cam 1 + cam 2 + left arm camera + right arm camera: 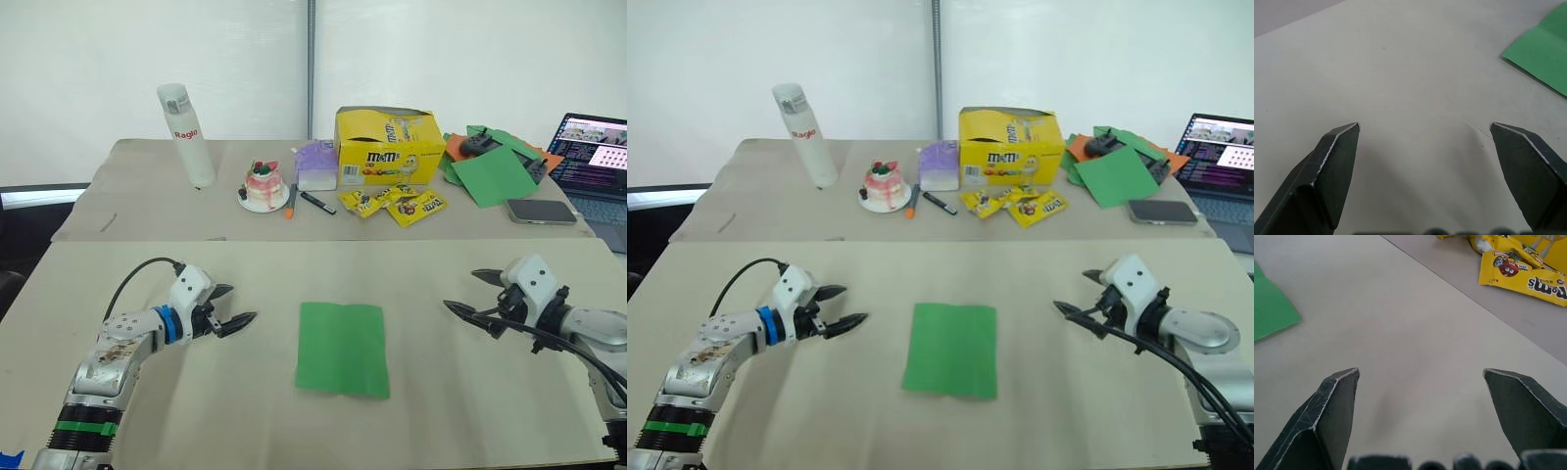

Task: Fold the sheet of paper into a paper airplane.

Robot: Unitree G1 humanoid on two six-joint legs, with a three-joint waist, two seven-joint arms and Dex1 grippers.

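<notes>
Head stereo pair: high, facing forward and down across the desk [147,411] to its far edge. Wrist cameras: low over the desk, looking inward along open fingers; all views share the sheet of paper [343,350].

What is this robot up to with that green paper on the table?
It is meant to fold the sheet of paper into a paper airplane, but no folding is under way at this moment. The sheet lies flat on the near table, creased down its middle, with nothing touching it. The left gripper and the right gripper sit on either side of it, jaws open, holding nothing.
</notes>
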